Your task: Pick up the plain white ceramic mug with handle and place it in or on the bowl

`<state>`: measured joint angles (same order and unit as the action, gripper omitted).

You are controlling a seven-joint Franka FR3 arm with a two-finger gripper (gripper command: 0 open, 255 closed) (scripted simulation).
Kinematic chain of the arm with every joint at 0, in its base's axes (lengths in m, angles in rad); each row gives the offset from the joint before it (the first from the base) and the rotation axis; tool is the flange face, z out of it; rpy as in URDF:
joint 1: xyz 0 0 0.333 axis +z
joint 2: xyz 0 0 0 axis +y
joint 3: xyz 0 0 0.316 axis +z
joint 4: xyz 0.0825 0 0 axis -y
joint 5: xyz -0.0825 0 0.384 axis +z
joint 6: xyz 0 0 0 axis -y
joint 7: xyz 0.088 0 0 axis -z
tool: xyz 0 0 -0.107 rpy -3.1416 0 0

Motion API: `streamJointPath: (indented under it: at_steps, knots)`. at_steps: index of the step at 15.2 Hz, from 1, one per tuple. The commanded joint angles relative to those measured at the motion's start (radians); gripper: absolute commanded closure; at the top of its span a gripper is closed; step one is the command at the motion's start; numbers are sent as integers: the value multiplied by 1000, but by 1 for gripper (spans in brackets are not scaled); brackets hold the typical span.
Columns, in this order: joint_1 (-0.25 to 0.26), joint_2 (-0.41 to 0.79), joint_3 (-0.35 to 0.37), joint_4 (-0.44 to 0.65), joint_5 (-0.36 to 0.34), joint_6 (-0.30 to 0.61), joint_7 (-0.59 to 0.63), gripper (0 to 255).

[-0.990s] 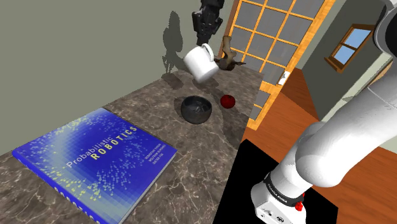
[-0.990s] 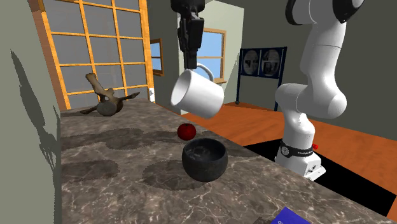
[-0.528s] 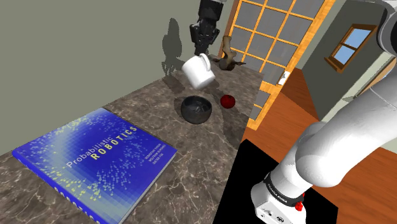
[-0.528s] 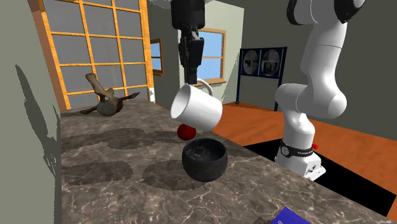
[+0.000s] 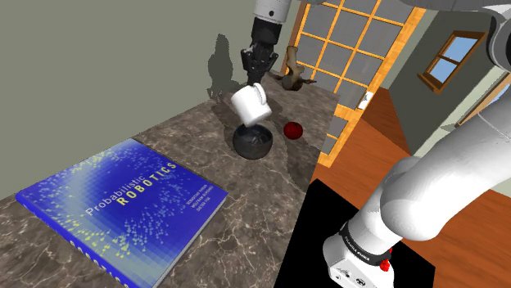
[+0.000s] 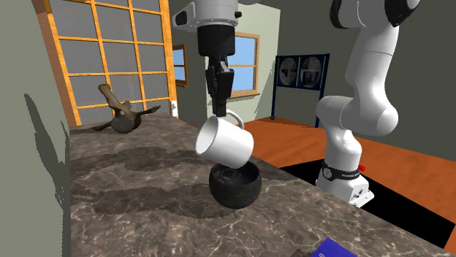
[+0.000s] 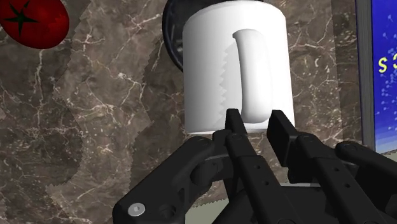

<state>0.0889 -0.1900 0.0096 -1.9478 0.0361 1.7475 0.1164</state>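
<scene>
White and glossy, the plain mug (image 5: pixel 250 105) is hanging tilted in the upper middle of the shoulder view, its open mouth facing away, toward the upper left of the frame. The black two-finger hand (image 5: pixel 255 76) is gripping it from above. In the wrist view the hand's fingers (image 7: pixel 233 122) are pinching the end of the mug's curved handle between them, standing only narrowly apart.

In the centre of the second exterior view the mug (image 6: pixel 225 141) is hovering just over the dark round bowl (image 6: pixel 235 186), its lower edge overlapping the bowl's rim; I cannot tell whether they are touching. The bowl is sitting on the brown marbled surface (image 6: pixel 131 212).

A dark red ball (image 5: pixel 293 131) is lying just to the right of the bowl in the shoulder view. A large blue book (image 5: pixel 123 204) titled "Probabilistic Robotics" is lying flat at the lower left. A brown, gnarled wooden-looking piece (image 5: pixel 291 74) is standing near the surface's far end.
</scene>
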Motion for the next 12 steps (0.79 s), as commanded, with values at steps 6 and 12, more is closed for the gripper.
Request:
streamJointPath:
  at_steps: [6, 12]
  knots:
    - [0, 1, 0, -90, 1, 92, -3, 255]
    - [0, 5, 0, -126, 1, 132, -4, 255]
